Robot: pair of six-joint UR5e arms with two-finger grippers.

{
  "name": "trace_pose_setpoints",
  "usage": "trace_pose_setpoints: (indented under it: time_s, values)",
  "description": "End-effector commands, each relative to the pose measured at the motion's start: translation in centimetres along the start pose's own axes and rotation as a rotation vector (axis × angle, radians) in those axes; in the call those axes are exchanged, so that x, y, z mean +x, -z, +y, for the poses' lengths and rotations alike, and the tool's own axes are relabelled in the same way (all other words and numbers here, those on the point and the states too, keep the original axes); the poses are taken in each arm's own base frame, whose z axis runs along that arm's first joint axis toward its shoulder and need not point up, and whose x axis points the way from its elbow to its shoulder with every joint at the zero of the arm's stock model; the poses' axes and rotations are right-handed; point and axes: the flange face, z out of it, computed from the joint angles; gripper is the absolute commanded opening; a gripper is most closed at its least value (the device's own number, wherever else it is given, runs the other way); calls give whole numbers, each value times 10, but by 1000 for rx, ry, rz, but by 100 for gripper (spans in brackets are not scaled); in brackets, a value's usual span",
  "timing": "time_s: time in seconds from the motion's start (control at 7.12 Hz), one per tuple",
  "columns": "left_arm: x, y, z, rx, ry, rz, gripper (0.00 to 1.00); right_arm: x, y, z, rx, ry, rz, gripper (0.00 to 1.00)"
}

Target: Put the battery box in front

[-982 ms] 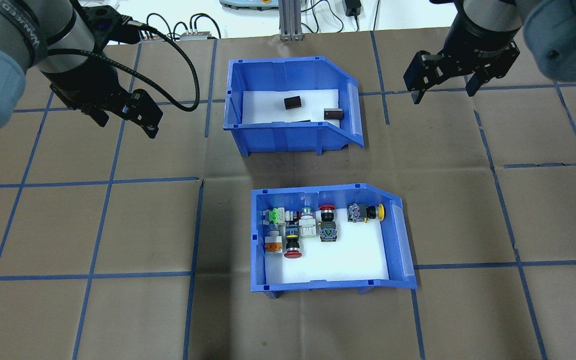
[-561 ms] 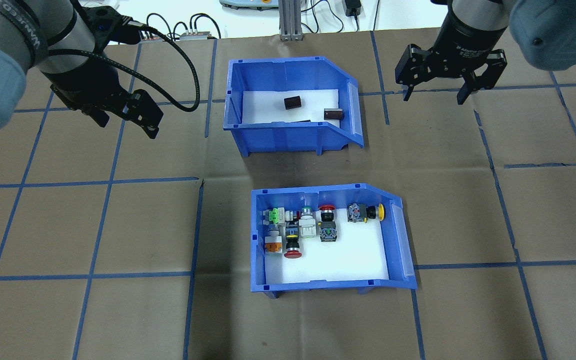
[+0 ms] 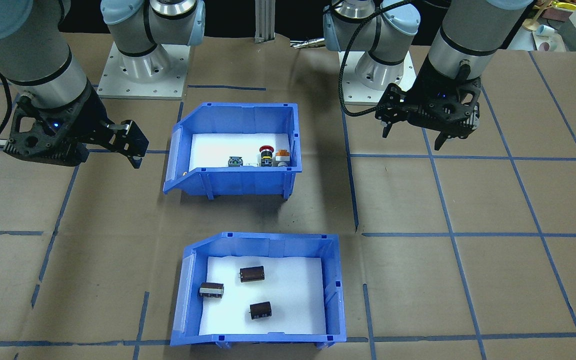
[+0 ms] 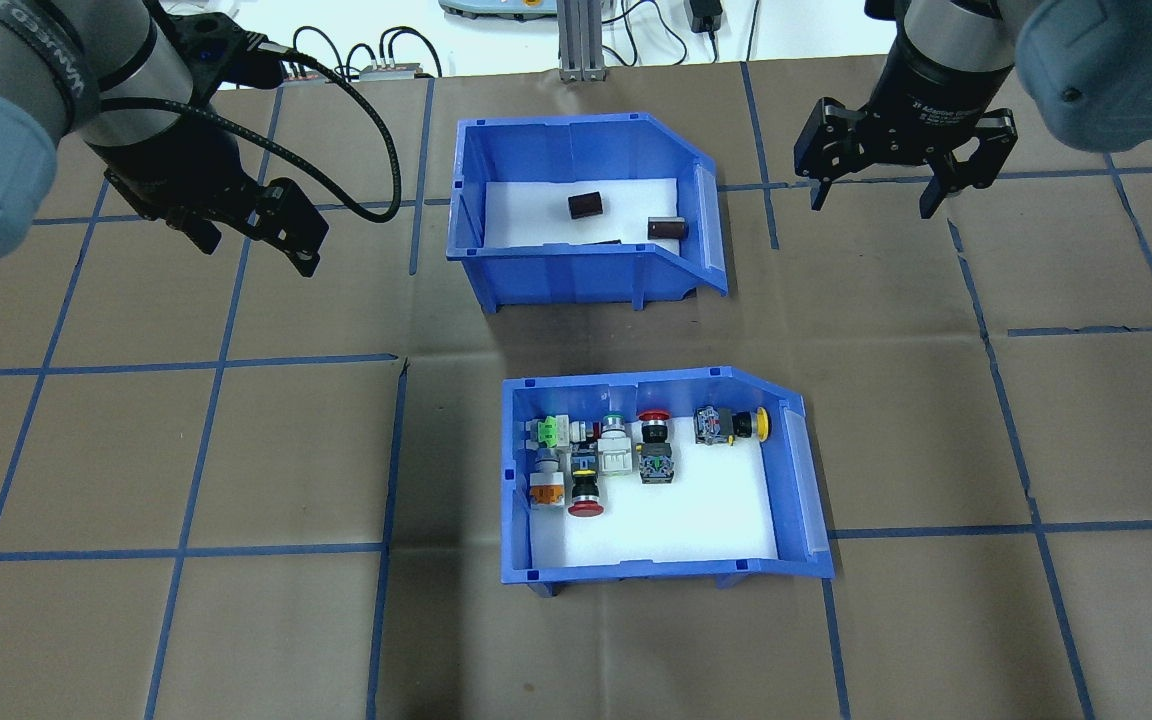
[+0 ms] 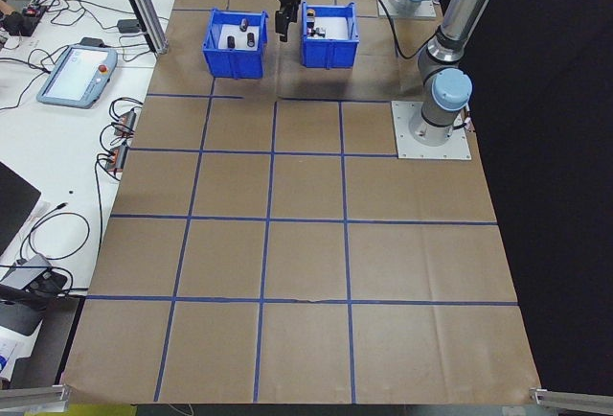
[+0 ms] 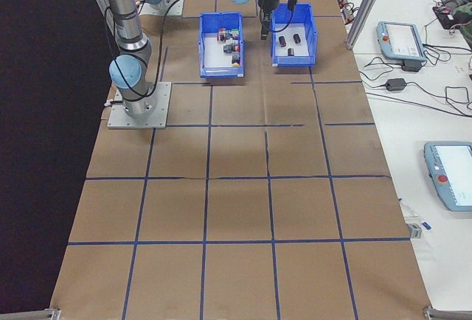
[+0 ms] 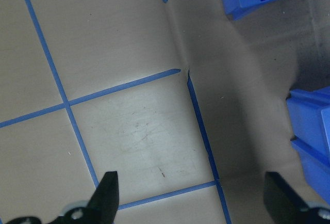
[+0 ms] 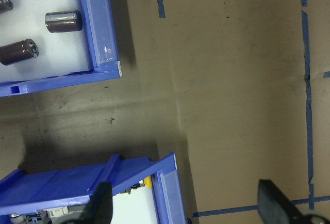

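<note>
Tabletop (image 4: 236,450): covered with brown paper and a grid of blue tape lines; its far ends are cut off in the overhead view.
Battery box (image 4: 576,140): it stands on the far half of the tabletop from my base, its slanted front turned to my right. It touches neither of my grippers.
Switch bin (image 4: 526,480): the other blue bin, nearer to my base than the battery box and apart from it. In the front-facing view its wall hides most of the push-button switches (image 4: 636,445).
My left gripper (image 4: 256,228): it hangs above bare paper, well apart from the battery box on its closed side. My jaws are apart and hold nothing. In my left wrist view only the two tips show at the bottom edge.
My right gripper (image 4: 874,198): it hangs above the tabletop near the slanted front of the battery box, not touching it. My jaws are apart and empty.
Batteries (image 3: 252,274): three dark brown cylinders on the white foam floor. In the overhead view the near wall hides one almost fully.
</note>
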Motion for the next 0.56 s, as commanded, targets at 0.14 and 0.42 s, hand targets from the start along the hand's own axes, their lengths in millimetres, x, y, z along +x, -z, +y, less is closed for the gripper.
trace_pose_setpoints:
  time_s: [0.14, 0.42]
  values:
    - [-3, -7, -8, -7, 7, -2, 99, 1, 3, 0, 11, 4, 13, 100]
    - [-5, -4, -16, 4, 16, -3, 99, 1, 3, 0, 10, 4, 15, 100]
